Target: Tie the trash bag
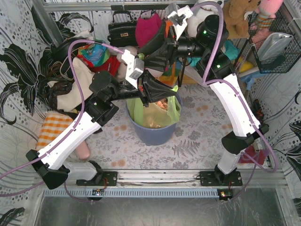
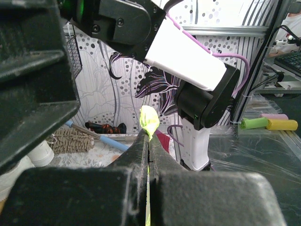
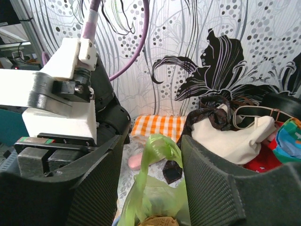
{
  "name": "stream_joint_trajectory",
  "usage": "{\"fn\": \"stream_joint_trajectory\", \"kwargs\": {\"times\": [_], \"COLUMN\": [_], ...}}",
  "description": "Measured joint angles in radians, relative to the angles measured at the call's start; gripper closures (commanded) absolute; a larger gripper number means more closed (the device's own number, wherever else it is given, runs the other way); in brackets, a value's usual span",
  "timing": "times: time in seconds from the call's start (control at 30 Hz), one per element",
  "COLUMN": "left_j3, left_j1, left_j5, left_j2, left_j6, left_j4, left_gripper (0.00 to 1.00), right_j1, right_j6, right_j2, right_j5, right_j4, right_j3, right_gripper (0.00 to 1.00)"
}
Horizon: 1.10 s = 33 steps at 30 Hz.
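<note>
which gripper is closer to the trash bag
Left: the left gripper is shut on a twisted strip of the trash bag. The right gripper is open, a bag loop standing between its fingers.

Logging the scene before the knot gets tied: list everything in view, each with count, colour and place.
trash bag: one, light green, inside the bin, brown paper showing in it
bin: one, blue-grey, middle of the table
handbag: one, black, at the back
checked cloth: one, orange and white, left side
teddy bear: one, brown, back right
wire basket: one, black, on the right wall
left gripper: one, black, shut on a strip of the trash bag
right gripper: one, black, open, fingers either side of a loop of the trash bag
</note>
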Motion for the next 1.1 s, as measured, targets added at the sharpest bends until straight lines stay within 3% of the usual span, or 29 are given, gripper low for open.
{"fn": "stream_joint_trajectory", "kwargs": {"times": [0.07,0.17,0.4,0.53,0.7,1.1], "left_j3": [0.001,0.005,0.016,0.016,0.016,0.04], "left_j1": [0.0,0.0,0.0,0.0,0.0,0.0], "left_j5": [0.001,0.001,0.001,0.001,0.001,-0.047], "left_j2": [0.0,0.002,0.011,0.011,0.011,0.011], "left_j6": [0.0,0.001,0.001,0.001,0.001,0.03], "left_j4": [0.0,0.0,-0.003,-0.005,-0.006,-0.017], "left_gripper": [1.0,1.0,1.0,1.0,1.0,1.0], "right_j1": [0.0,0.0,0.002,0.002,0.002,0.03], "right_j6": [-0.008,-0.021,-0.028,-0.032,-0.024,0.074], "right_j2": [-0.012,-0.023,-0.023,-0.023,-0.021,-0.006], "right_j5": [0.006,0.014,0.023,0.031,0.043,0.132], "right_j4": [-0.005,-0.013,-0.046,-0.064,-0.072,0.008], "right_j3": [0.0,0.0,0.0,0.0,0.002,0.046], "right_gripper": [0.48,0.58,0.61,0.72,1.0,1.0]}}
